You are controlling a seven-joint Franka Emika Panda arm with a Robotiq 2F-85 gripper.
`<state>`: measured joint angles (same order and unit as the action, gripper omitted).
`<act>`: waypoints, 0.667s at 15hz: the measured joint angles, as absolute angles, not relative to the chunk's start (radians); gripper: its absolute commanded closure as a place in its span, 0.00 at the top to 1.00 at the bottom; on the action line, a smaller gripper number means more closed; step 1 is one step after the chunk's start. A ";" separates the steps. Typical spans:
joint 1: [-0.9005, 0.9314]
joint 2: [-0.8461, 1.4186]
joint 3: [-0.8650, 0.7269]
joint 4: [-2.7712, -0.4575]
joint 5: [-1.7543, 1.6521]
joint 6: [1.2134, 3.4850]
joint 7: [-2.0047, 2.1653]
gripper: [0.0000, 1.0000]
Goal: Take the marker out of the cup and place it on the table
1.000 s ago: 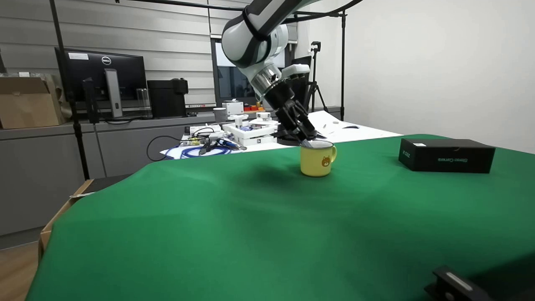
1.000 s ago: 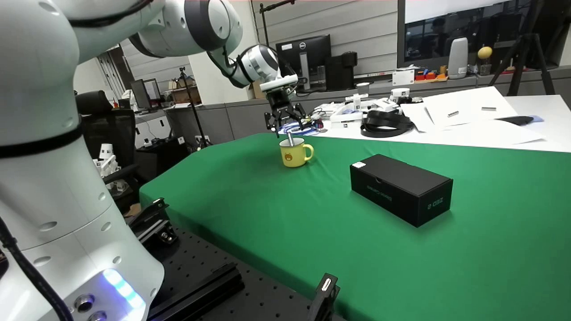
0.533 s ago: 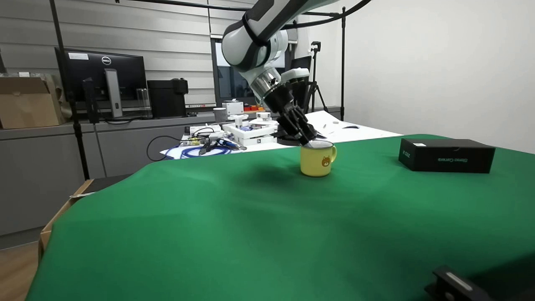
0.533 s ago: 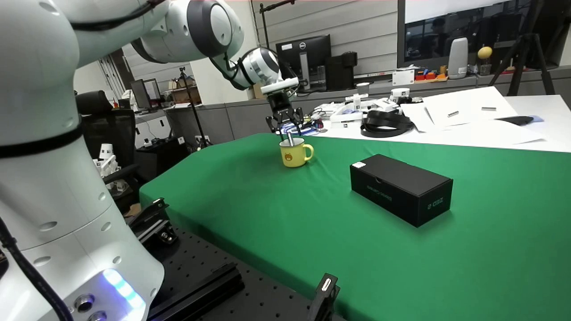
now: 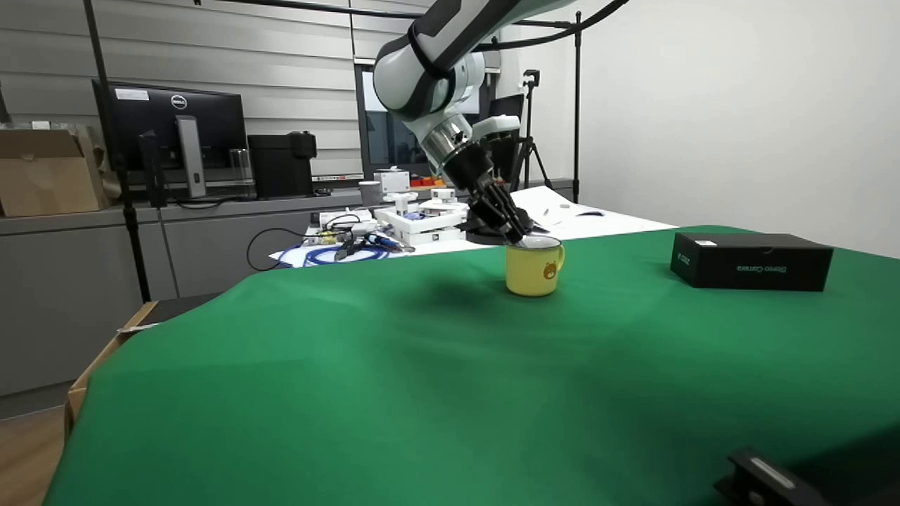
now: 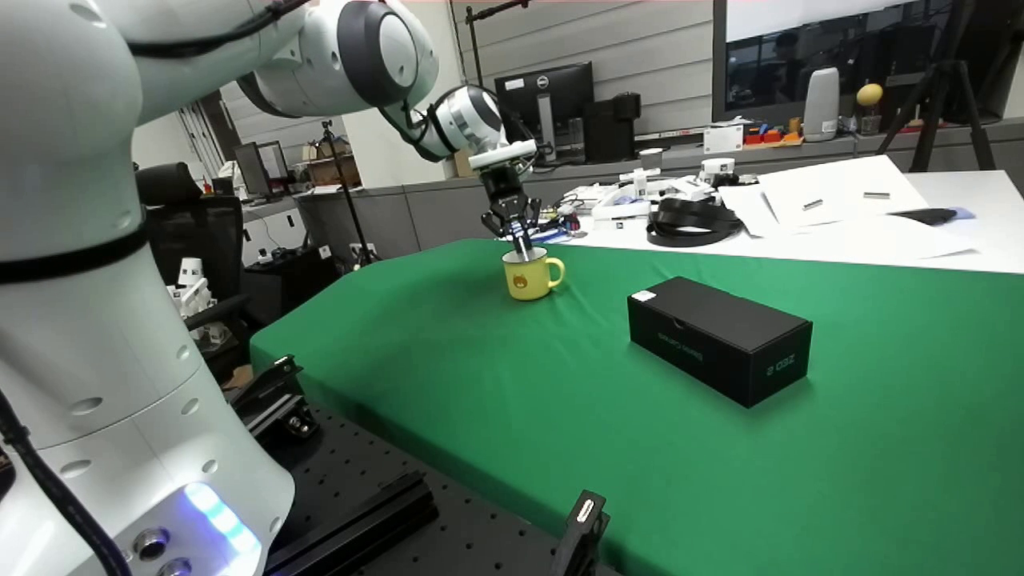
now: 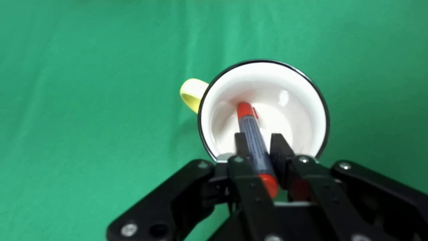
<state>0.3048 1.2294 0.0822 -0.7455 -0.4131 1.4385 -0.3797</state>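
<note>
Compared with half a second ago, my jaws are standing much closer together, flanking the marker (image 7: 256,144) on left and right. Both are already pressing it. The marker is still leaning inside the cup (image 6: 530,282), so I am judging that the grasp is formed, while lifting and laying on the counter (image 6: 480,352) are waiting.
</note>
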 measured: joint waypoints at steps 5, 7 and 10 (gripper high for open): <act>0.298 1.229 0.082 -0.722 -0.401 1.411 -0.378 0.06; 0.296 1.224 0.082 -0.699 -0.389 1.375 -0.376 0.06; 0.295 1.210 0.082 -0.660 -0.372 1.307 -0.376 0.06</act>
<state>0.2955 1.2097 0.0822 -0.6605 -0.3716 1.3071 -0.3764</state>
